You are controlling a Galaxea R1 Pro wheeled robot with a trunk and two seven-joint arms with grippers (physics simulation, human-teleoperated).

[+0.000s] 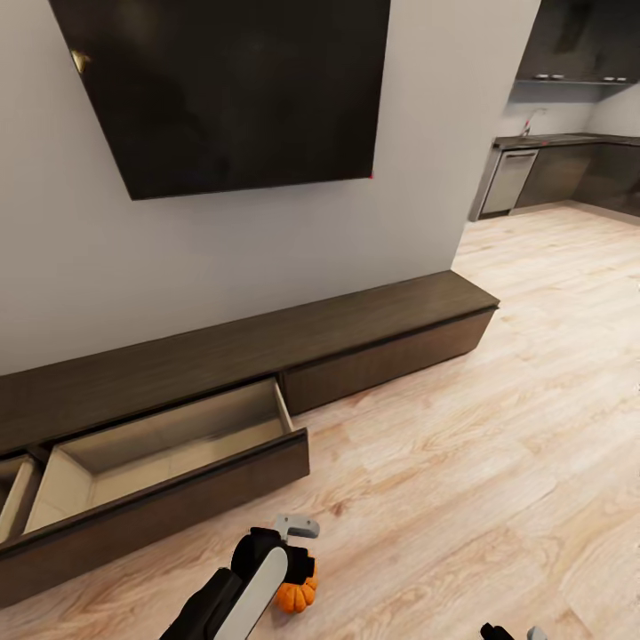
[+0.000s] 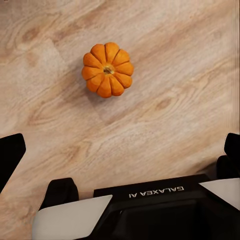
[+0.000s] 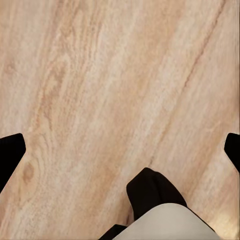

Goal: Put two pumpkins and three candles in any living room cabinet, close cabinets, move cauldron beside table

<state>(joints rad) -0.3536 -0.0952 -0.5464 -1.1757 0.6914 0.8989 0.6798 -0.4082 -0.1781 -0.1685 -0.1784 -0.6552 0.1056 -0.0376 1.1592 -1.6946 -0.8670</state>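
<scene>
left gripper (image 2: 120,150): fingers spread wide, nothing between them, aimed straight down at the floor (image 2: 45,75); the pumpkin (image 2: 108,69) sits upright on the planks below, stem up, ahead of the midline between the fingertips rather than between them; in the head view the left arm covers part of the pumpkin (image 1: 298,594), which lies on the floor in front of the cabinet (image 1: 373,324), near its open drawer (image 1: 178,444); right gripper (image 3: 120,150): fingers also spread, empty, over bare floor.

likely faults: descending without first centring over the pumpkin would bring one finger down on the ribbed top, rolling it away; closing high on the rounded flank could squeeze it out of the grip; a loose grip could drop it short of the drawer front.
</scene>
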